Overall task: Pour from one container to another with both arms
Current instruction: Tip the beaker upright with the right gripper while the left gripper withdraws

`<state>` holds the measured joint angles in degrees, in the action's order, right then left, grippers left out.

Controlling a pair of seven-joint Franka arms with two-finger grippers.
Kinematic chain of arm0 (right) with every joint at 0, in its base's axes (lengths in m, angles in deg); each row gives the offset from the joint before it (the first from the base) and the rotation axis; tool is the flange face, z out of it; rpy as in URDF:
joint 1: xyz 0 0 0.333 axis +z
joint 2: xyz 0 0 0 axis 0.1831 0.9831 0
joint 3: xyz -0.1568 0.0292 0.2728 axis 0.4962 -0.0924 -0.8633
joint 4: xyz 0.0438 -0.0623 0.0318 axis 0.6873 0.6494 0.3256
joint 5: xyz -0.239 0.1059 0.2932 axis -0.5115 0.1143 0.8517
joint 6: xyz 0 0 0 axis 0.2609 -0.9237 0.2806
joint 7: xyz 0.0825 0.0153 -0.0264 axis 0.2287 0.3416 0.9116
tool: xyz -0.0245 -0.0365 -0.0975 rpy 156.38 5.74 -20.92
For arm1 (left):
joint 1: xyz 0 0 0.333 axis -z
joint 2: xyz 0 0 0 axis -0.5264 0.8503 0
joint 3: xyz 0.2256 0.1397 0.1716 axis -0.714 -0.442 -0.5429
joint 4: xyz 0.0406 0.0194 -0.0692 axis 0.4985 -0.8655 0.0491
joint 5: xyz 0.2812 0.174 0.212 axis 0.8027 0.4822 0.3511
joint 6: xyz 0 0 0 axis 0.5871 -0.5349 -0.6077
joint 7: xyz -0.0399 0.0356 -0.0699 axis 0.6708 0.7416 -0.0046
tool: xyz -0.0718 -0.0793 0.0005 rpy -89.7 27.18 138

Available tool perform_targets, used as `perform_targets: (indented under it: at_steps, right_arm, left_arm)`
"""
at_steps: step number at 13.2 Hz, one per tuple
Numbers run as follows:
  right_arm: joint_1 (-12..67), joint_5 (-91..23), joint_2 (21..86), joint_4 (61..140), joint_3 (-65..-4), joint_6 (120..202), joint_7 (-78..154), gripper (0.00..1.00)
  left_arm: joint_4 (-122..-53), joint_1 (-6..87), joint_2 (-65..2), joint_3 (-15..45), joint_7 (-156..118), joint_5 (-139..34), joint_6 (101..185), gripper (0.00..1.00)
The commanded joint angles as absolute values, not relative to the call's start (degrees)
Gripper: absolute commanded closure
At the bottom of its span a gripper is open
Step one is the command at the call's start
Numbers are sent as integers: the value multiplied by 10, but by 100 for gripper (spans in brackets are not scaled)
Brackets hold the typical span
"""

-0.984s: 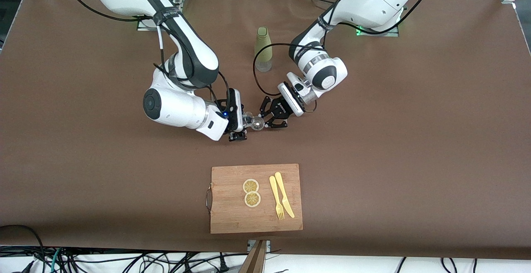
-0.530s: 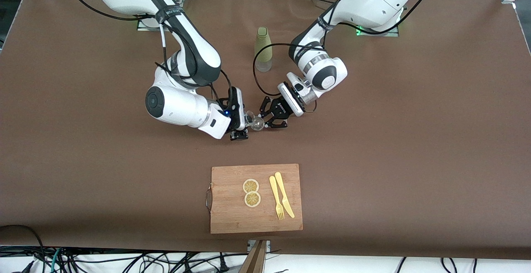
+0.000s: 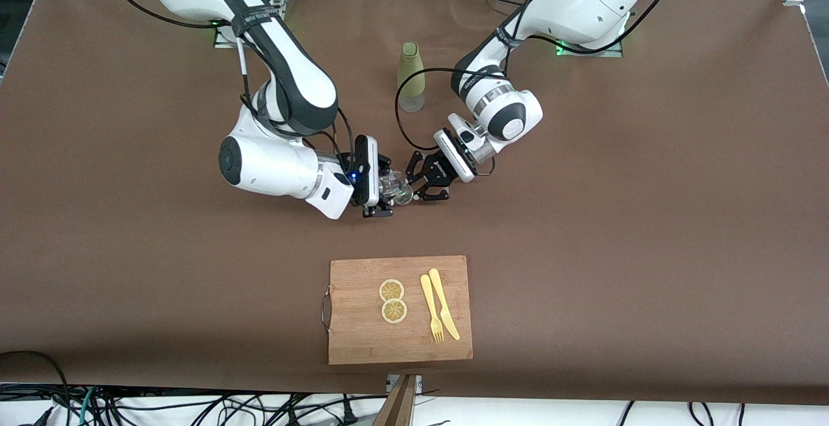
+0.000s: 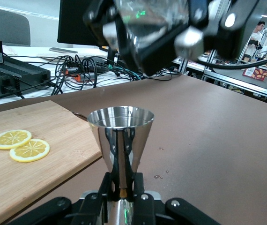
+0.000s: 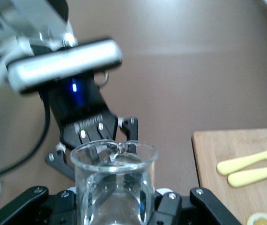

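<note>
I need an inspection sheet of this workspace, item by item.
Surface: brown table, a few droplets near the jigger.
Job's things: metal jigger upright in left gripper; glass beaker in right gripper, tilted over the jigger.
Clutter: green bottle between the arm bases; cutting board nearest the front camera, carrying two lemon slices, a yellow fork and knife.
Grippers: both shut on their vessels, meeting over the table's middle.
Cables: black cables trail from both arms; a tangle lies off the table's edge.
Surroundings: benches, a monitor.
</note>
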<state>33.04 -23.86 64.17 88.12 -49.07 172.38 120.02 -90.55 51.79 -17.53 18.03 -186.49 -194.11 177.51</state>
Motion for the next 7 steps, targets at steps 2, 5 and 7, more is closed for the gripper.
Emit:
perform_targets:
  at_steps: [2,5,7]
  right_arm:
    - [281,-132,620,892,-489,1653,1232,88]
    - [200,-50,627,892,-489,1533,1295,88]
    - [148,-29,640,892,-489,1459,1322,88]
  left_arm:
    - [-900,485,-180,189,-2081,-2083,1783,100]
    - [-940,407,-212,236,-2087,-2074,1783,100]
    - [-959,323,-214,298,-2083,-2038,1783,100]
